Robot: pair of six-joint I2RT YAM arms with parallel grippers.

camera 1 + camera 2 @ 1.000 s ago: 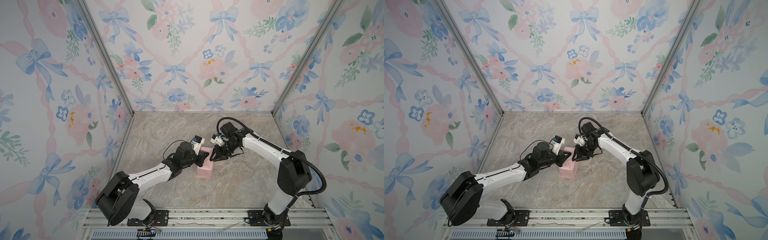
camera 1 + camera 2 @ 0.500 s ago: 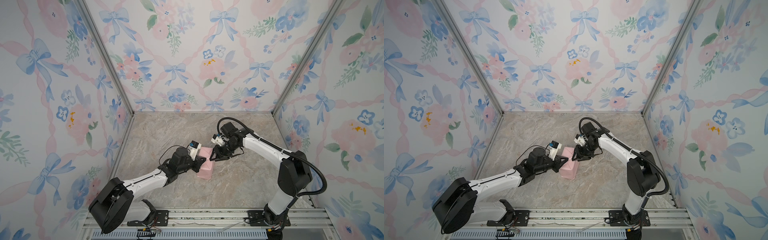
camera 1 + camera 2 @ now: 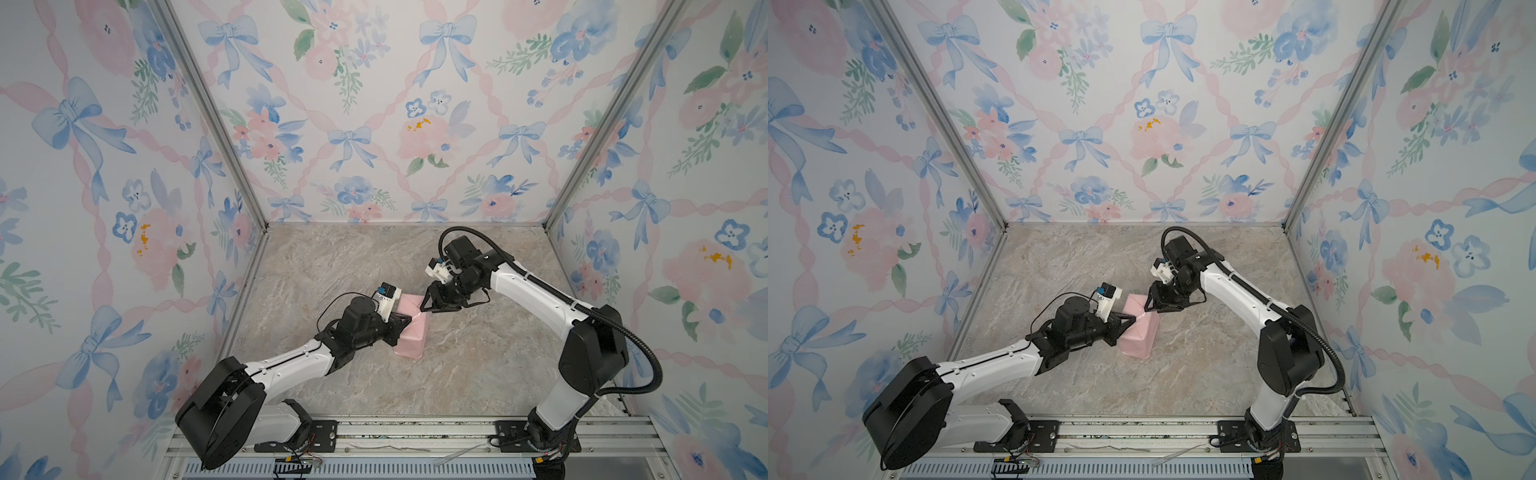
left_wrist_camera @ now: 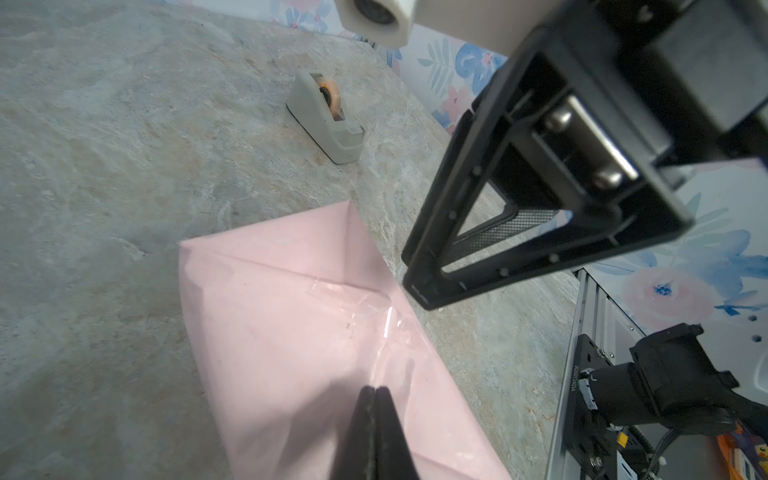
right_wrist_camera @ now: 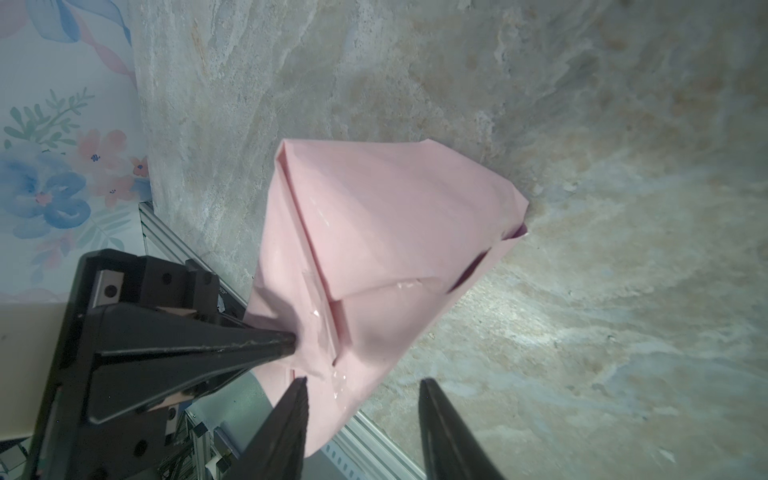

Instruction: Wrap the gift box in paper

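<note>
The paper (image 3: 411, 337) is folded round the gift box as a pale pink parcel in mid-table, seen in both top views (image 3: 1138, 337). The gift box itself is hidden under it; only dark slivers show at one open fold (image 5: 469, 272). Clear tape (image 4: 374, 303) crosses the folded seam. My left gripper (image 3: 409, 319) is shut, and its tips (image 4: 376, 391) press on the taped seam on the parcel's top. My right gripper (image 3: 424, 308) hovers open at the parcel's far upper corner; one finger (image 5: 297, 399) is over the paper's edge, the other (image 5: 428, 399) over bare table.
A beige tape dispenser (image 4: 324, 120) stands on the marble table beyond the parcel, under my right arm. Floral walls close in three sides. The aluminium rail (image 3: 415, 428) with both arm bases runs along the front edge.
The right gripper's jaws have spread wider at the parcel's corner. The left arm has drawn back and lower, its shut tips staying on the parcel's top.
</note>
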